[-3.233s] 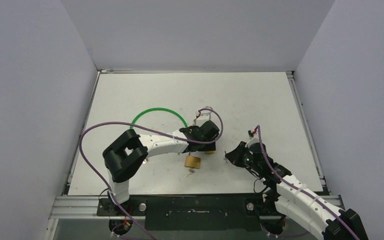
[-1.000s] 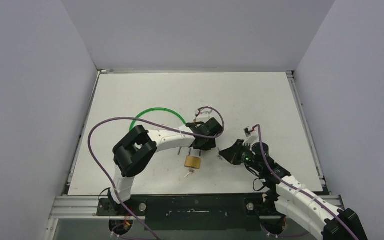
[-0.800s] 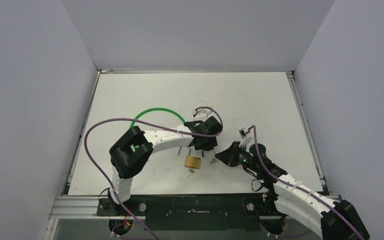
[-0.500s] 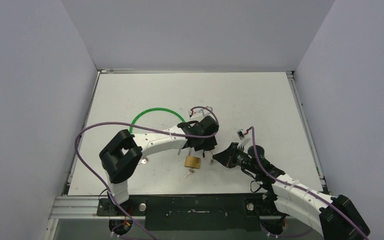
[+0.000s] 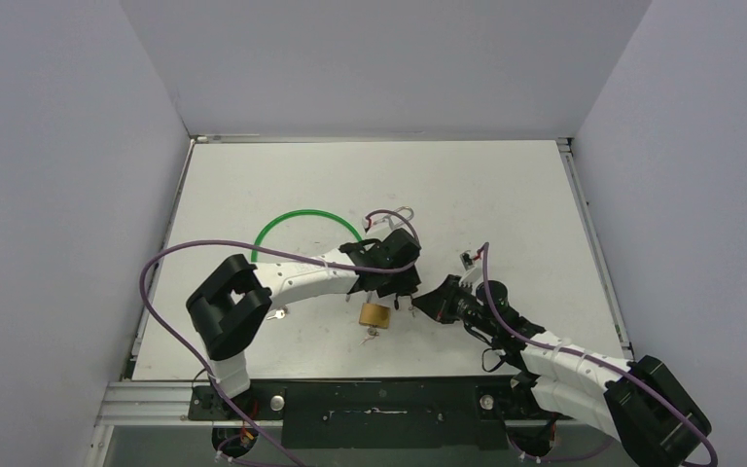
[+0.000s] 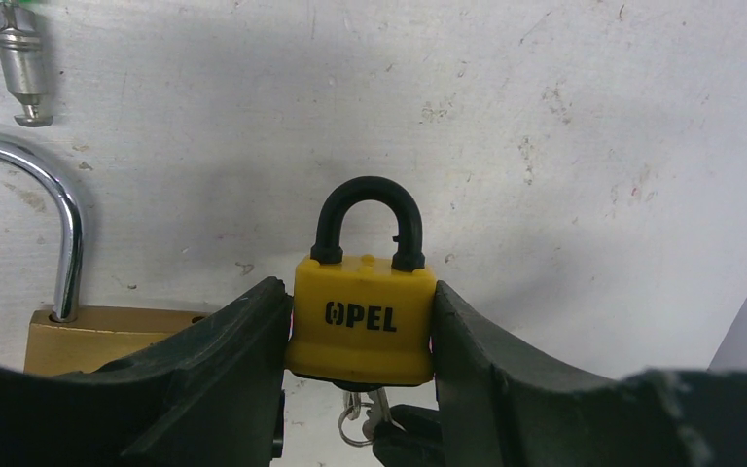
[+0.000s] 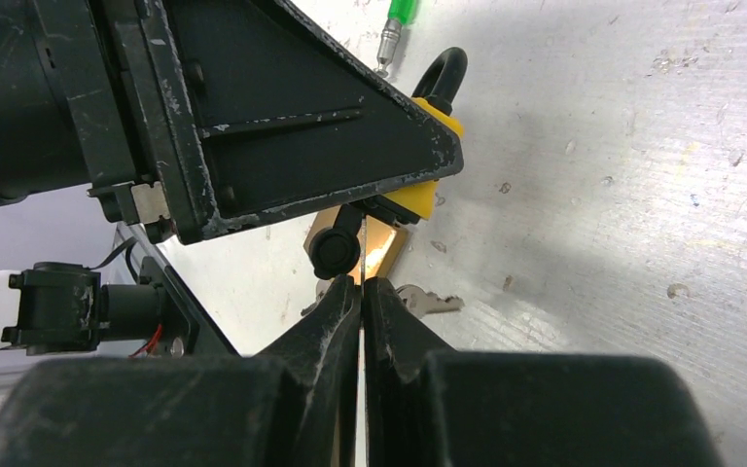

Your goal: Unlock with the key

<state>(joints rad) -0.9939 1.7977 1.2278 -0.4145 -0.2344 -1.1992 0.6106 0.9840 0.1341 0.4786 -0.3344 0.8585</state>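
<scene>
A yellow padlock (image 6: 362, 326) with a black shackle is clamped by its sides between the left gripper's (image 6: 360, 304) fingers, just above the table. Below its body hangs a small silver key (image 6: 377, 409) on a ring. The right gripper (image 7: 361, 282) is shut on that key's head, directly under the padlock (image 7: 416, 199). From above, the left gripper (image 5: 399, 285) and right gripper (image 5: 416, 304) meet tip to tip near the table's middle front. The keyhole itself is hidden.
A brass padlock (image 5: 375, 314) with an open chrome shackle (image 6: 66, 229) lies left of the yellow one, with loose keys (image 5: 370, 334) in front of it. One of these keys (image 7: 433, 302) shows beside the right fingers. A green cable (image 5: 302, 222) curves behind the left arm.
The right gripper has moved left and closed in under the left gripper's padlock. The left arm's elbow has swung left while its gripper stayed in place.
</scene>
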